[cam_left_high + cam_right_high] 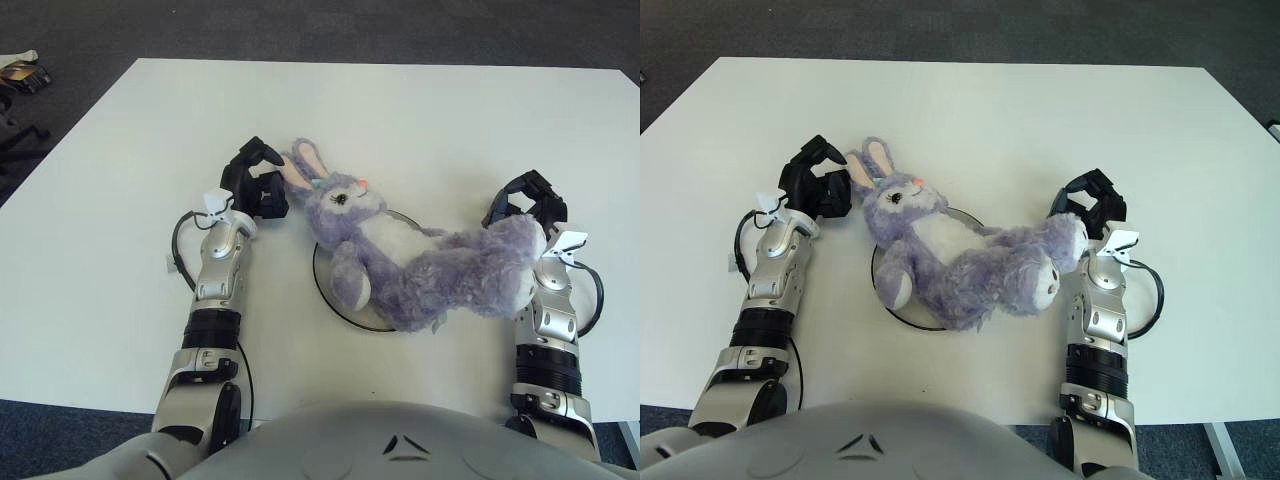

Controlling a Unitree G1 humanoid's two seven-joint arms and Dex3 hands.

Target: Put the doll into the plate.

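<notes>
The doll (400, 250) is a purple plush bunny with a white belly. It lies on its back across the white plate (320, 285) at the table's middle, head to the far left, legs hanging over the plate's right side. My left hand (255, 182) is just left of the bunny's ears, fingers loosely curled and holding nothing. My right hand (528, 205) is just behind the bunny's feet, fingers relaxed, with nothing in its grasp. Most of the plate is hidden under the doll.
The white table (420, 110) stretches far beyond the doll. Dark carpet surrounds it. A small object (25, 75) lies on the floor at the far left.
</notes>
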